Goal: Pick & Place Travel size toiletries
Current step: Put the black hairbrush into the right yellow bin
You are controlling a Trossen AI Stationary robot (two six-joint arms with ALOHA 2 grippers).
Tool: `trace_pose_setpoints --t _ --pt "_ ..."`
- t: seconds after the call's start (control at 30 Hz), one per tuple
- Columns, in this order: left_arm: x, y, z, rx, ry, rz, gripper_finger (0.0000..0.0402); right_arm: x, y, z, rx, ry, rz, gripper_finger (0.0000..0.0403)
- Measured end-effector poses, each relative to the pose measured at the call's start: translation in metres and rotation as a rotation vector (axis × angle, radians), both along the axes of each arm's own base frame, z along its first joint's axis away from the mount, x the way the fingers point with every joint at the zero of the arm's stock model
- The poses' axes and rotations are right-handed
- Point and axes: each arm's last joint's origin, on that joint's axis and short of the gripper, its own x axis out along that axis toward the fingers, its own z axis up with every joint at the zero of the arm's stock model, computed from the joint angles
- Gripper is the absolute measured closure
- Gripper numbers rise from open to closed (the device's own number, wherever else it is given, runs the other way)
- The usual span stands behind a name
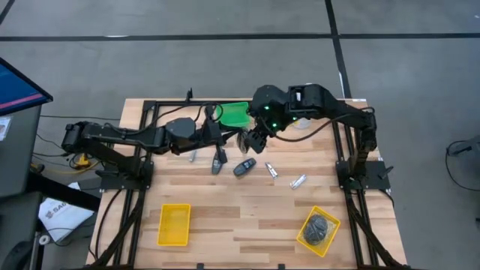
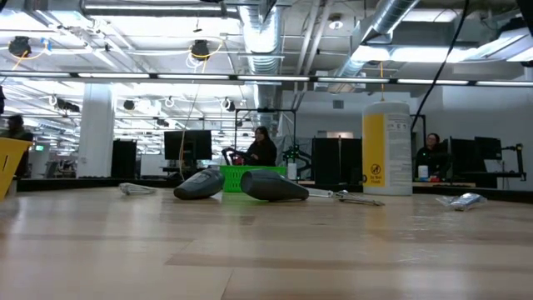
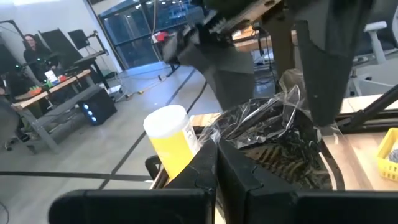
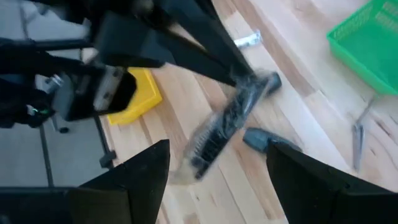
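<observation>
A black bundle in clear wrapping hangs in the air above the table's far middle, between the two grippers. My left gripper reaches in from the left and is shut on it. My right gripper is open, with a finger on either side of the bundle. Two dark oval pieces lie on the table below. Silvery pieces lie around them. Another black bundle sits in the right yellow tray. My left gripper pinches the bundle's clear wrapping between its two fingers, at one end of the package, coming level from the table's left. The package is lifted clear and slants down below the fingers. My right gripper: I cannot tell whether its fingers touch the wrapping.
A green tray sits at the far edge behind the grippers. An empty yellow tray is near left, another near right. The white-and-yellow canister stands at the far side. People sit at desks beyond the table.
</observation>
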Motion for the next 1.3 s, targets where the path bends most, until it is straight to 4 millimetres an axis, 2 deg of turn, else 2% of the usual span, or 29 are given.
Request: trace_pose_setpoints --t 0.27,0.5,0.6,0.83,0.9,1.13,1.3 --pt "0.000 0.000 0.002 -0.001 -0.023 0.000 0.0401 0.001 -0.004 0.004 -0.002 -0.037 -0.011 0.0152" --pt "0.001 -0.001 0.005 0.016 -0.046 -0.036 0.0401 0.001 -0.005 0.004 -0.020 -0.039 0.008 0.0192" --pt "0.001 -0.001 0.006 0.019 -0.055 -0.037 0.0401 0.001 -0.005 0.004 -0.020 -0.039 0.009 0.0229" --pt "0.001 -0.002 0.009 0.020 -0.089 -0.045 0.0401 0.000 -0.005 0.003 -0.038 -0.036 0.038 0.0358" --pt "0.001 -0.002 0.009 0.019 -0.090 -0.065 0.0401 0.000 -0.005 0.003 -0.049 -0.032 0.053 0.0383" --pt "0.000 -0.002 0.010 0.010 -0.097 -0.064 0.0398 0.000 -0.005 0.003 -0.051 -0.034 0.057 0.0377" --pt "-0.007 -0.002 0.016 -0.004 -0.109 -0.058 0.0366 -0.002 -0.005 0.002 -0.065 -0.009 0.068 0.0385"
